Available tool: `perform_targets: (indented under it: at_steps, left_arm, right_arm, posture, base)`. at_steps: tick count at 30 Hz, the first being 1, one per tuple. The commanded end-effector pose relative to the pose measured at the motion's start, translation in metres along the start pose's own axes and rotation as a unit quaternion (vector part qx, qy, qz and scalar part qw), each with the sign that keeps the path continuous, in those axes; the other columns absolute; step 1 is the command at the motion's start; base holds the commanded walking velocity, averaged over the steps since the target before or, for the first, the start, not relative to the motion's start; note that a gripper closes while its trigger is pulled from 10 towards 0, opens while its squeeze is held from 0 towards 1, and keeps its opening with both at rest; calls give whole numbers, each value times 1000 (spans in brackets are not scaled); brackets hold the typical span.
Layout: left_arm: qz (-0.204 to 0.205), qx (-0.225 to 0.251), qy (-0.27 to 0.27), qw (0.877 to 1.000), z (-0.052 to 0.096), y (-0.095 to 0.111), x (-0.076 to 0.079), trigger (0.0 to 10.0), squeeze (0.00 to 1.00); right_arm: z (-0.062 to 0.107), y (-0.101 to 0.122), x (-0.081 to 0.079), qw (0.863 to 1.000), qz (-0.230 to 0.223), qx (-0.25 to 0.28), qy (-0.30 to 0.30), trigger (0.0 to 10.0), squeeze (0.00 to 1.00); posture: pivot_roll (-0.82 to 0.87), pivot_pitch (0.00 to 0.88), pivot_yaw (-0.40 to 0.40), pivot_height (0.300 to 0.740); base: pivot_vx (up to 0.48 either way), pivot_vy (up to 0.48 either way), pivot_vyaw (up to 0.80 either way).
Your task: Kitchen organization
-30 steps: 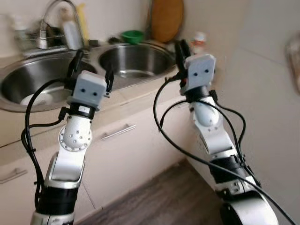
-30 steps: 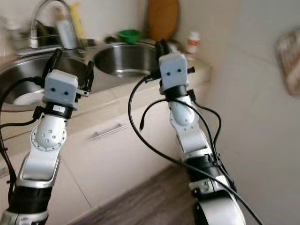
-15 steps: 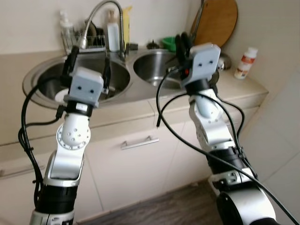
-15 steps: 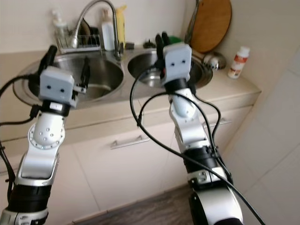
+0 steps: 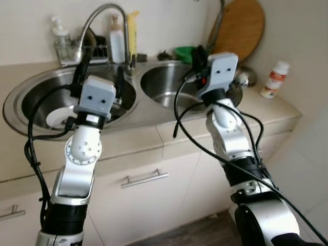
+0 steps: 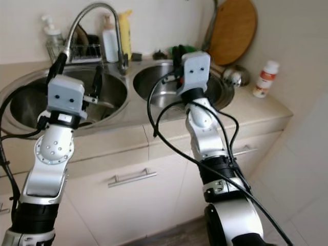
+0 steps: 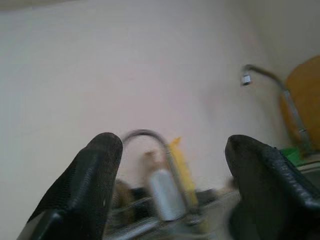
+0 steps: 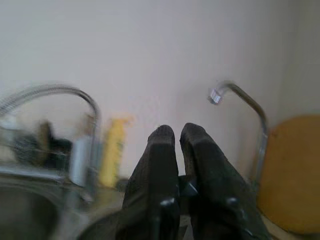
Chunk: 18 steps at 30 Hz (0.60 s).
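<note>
Standing closer and squarer to the sink unit now than half a second ago: the whole view has swung round, so that's the camera turning with the robot, not stuff moving. Nothing's been picked up, so I'd say organizing hasn't really started, it's just lining up.

Nearest are the cabinet fronts with three bar handles, one (image 5: pixel 145 178) in the middle, one partly behind the right arm and another just poking in at the edge. Both arms are raised over the front of the worktop (image 5: pixel 266 106). The left gripper (image 5: pixel 99 77) is spread wide and holding nothing, above the left basin (image 5: pixel 31 97). The right gripper (image 5: pixel 199 55) has its fingers pressed together, also nothing in it, above the right basin (image 5: pixel 164 87).

Count: two basins, one white plate (image 5: pixel 60 116) lying in the left one, one tall faucet (image 5: pixel 105 20) between them. Behind that, a rack with one pump dispenser (image 5: pixel 59 38), one white bottle (image 5: pixel 118 43) and one yellow one (image 5: pixel 133 33). One green bowl (image 5: pixel 184 52), one round wooden board (image 5: pixel 241 28) leaning on the wall, one small white bottle with a white cap (image 5: pixel 274 79) over at the far right.
</note>
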<state>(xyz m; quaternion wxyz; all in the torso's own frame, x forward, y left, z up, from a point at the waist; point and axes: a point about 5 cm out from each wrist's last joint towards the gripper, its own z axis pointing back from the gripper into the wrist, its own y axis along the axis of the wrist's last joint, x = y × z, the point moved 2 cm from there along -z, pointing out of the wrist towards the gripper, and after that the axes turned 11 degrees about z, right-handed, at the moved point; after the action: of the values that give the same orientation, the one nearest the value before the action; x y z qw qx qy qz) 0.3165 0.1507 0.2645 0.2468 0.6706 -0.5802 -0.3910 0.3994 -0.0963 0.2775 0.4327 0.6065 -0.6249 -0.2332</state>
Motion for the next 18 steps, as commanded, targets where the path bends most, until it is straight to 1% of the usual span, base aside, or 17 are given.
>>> perform_targets:
  at_steps: [1, 5, 6, 7, 8, 9, 11, 12, 13, 14, 17, 18]
  left_arm:
    - [0, 8, -13, 1000, -2, 4, 6, 10000, 0]
    - [0, 7, -15, 1000, -2, 4, 9, 10000, 0]
    - [0, 6, -17, 1000, -2, 3, 10, 10000, 0]
    - [0, 6, -17, 1000, -2, 3, 10, 10000, 0]
    - [0, 5, -18, 1000, -2, 3, 10, 10000, 0]
    - [0, 4, -19, 1000, -3, 2, 11, 10000, 0]
    - [0, 4, -19, 1000, -3, 2, 12, 10000, 0]
    - [0, 4, -19, 1000, -3, 2, 12, 10000, 0]
    - [0, 4, -16, 1000, -3, 2, 12, 10000, 0]
    - [0, 3, -15, 1000, -2, 2, 12, 10000, 0]
    - [0, -1, -13, 1000, -1, 0, 12, 10000, 0]
    - [-2, -10, -11, 1000, 1, -3, 12, 10000, 0]
  right_arm:
    - [-14, 0, 3, 1000, -15, -22, 3, 10000, 0]
    - [-21, -10, -1, 998, -15, -64, 27, 10000, 0]
    - [-24, -15, -1, 996, -22, -83, 27, 10000, 0]
    - [-24, -15, -1, 996, -22, -83, 27, 10000, 0]
    - [-25, -18, -1, 995, -31, -96, 26, 10000, 0]
    - [-26, -24, -1, 991, -48, -122, 25, 10000, 0]
    - [-26, -29, -2, 988, -58, -143, 29, 10000, 0]
    - [-25, -32, -4, 986, -63, -152, 32, 10000, 24]
    - [-23, -39, -7, 982, -61, -175, 38, 10000, 667]
    - [-21, -42, -10, 980, -57, -188, 44, 10000, 1000]
    - [-17, -48, -14, 976, -56, -203, 59, 10000, 1000]
    - [-14, -52, -16, 974, -49, -213, 64, 10000, 1000]
  posture:
    - [98, 0, -67, 740]
    - [102, 0, -64, 740]
    - [105, 0, -65, 740]
    - [105, 0, -65, 740]
    - [106, 0, -66, 740]
    - [113, 0, -69, 740]
    - [118, 0, -73, 740]
    - [118, 0, -73, 740]
    - [125, 0, -79, 740]
    - [129, 0, -82, 740]
    - [132, 0, -85, 740]
    - [131, 0, -86, 740]
  base:
    - [0, 0, 0]
    - [0, 0, 0]
    - [0, 0, 0]
    - [0, 0, 0]
    - [0, 0, 0]
    - [0, 0, 0]
    - [0, 0, 0]
    - [0, 0, 0]
    - [0, 0, 0]
    - [0, 0, 0]
    - [0, 0, 0]
    - [0, 0, 0]
